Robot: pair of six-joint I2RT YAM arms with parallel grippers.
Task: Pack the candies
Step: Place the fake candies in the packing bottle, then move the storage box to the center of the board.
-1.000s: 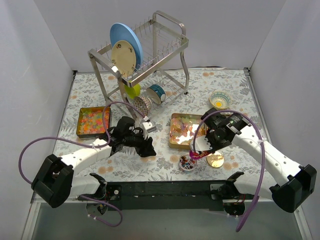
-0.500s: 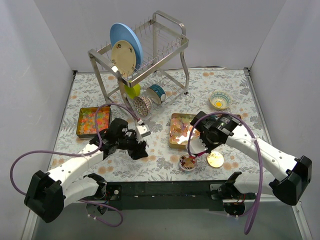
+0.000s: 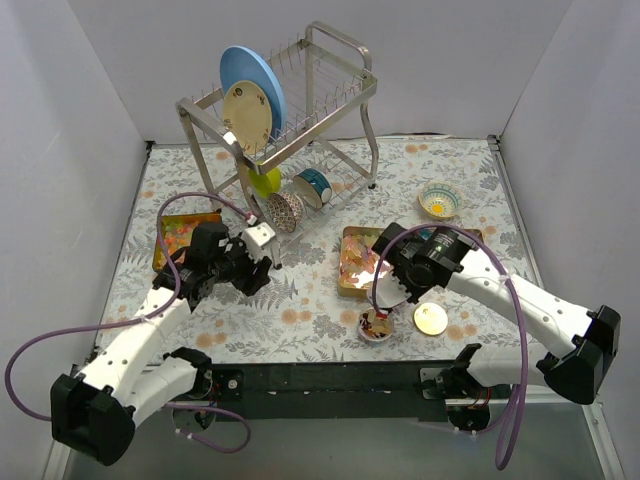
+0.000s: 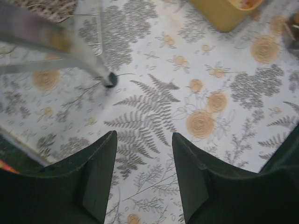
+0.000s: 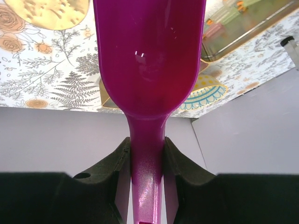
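Candies lie in three places. Tiny red-orange-yellow bits fill the gold tray (image 3: 178,238) at the left. Glossy yellow-orange gummies fill the middle tray (image 3: 358,262). A few pieces sit in the small round jar (image 3: 377,324) near the front edge. My right gripper (image 3: 403,283) (image 5: 145,140) is shut on the handle of the purple scoop (image 5: 149,56), whose bowl (image 3: 386,300) hangs just above the jar. My left gripper (image 3: 256,268) (image 4: 144,137) is open and empty over bare tablecloth, to the right of the left tray.
The round gold lid (image 3: 431,319) (image 5: 46,11) lies right of the jar. A patterned bowl (image 3: 438,200) sits at the back right. The metal dish rack (image 3: 290,110) with plates and cups stands at the back; one of its legs (image 4: 70,51) is close ahead of my left fingers.
My left arm has drawn back and to the left, away from the table's middle toward the left tray, its jaws widening. The right arm shifted slightly left, still holding the scoop.
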